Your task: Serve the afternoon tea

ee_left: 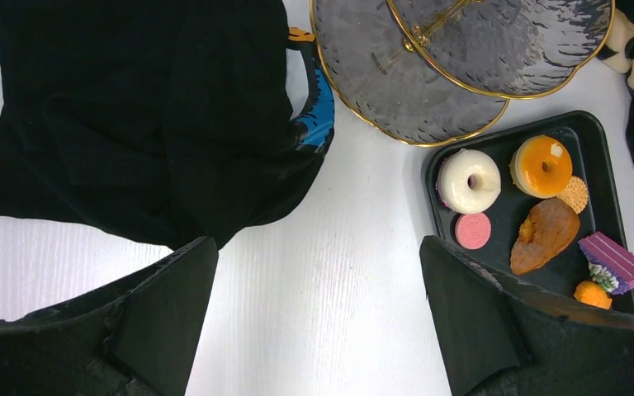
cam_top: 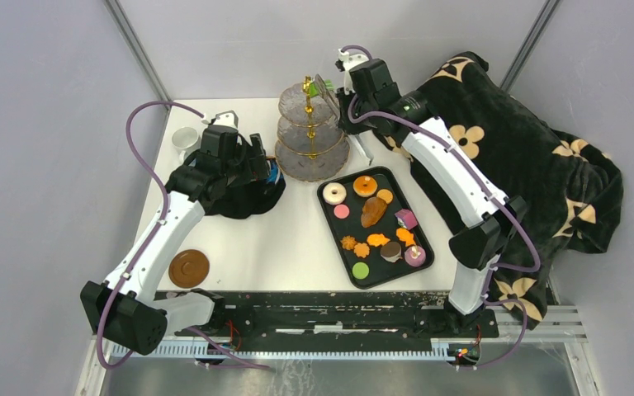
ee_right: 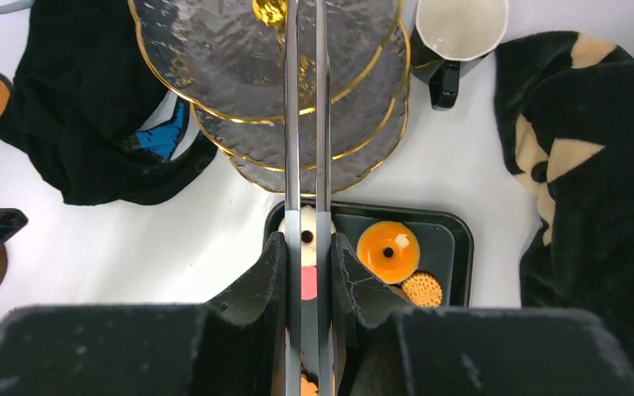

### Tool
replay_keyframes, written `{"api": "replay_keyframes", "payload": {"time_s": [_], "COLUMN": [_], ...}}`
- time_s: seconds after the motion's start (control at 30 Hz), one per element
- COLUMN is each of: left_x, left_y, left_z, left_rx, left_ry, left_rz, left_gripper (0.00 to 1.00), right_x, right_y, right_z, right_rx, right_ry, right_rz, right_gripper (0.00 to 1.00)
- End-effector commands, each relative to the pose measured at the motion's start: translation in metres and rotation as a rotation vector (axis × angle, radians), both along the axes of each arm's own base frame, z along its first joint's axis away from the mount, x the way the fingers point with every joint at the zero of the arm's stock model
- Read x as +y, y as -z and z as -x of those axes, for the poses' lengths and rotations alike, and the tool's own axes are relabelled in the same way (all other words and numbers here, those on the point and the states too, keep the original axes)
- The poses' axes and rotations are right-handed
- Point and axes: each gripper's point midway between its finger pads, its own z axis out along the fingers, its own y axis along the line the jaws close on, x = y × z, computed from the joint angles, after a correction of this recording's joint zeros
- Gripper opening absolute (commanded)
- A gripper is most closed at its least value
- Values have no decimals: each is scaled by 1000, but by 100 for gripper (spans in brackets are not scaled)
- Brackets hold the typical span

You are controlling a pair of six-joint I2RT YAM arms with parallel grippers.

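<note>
With right gripper [ee_right: 306, 247], pinches metal tongs holding a green item, just above tiered stand [ee_right: 215, 49]; left gripper [ee_left: 318, 305] gapes wide, empty. Beneath right gripper, other treats [cam_top: 376, 219] all on tray [cam_top: 324, 198]; lower tiers bare, serving under way.

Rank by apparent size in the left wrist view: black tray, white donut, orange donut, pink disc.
1. black tray
2. white donut and orange donut, too alike to rank
3. pink disc
</note>
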Motion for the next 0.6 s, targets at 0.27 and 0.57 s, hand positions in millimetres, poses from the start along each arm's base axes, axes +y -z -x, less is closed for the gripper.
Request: {"api": "replay_keyframes", "payload": {"time_s": [0.27, 0.57], "left_x": [3, 2], "left_y": [-21, -21], "left_z": [-10, -8], "left_rx": [-69, -69], "left_ry": [9, 10], "left_rz": [-22, -11], "left_gripper": [99, 99], "right_x": [18, 13], "right_y": [-23, -31], "right_z": [-13, -7], "right_rx": [-57, -66], "right_ry": [-26, -22], "right_rz": [-83, -92], "right_gripper": [2, 37]}}
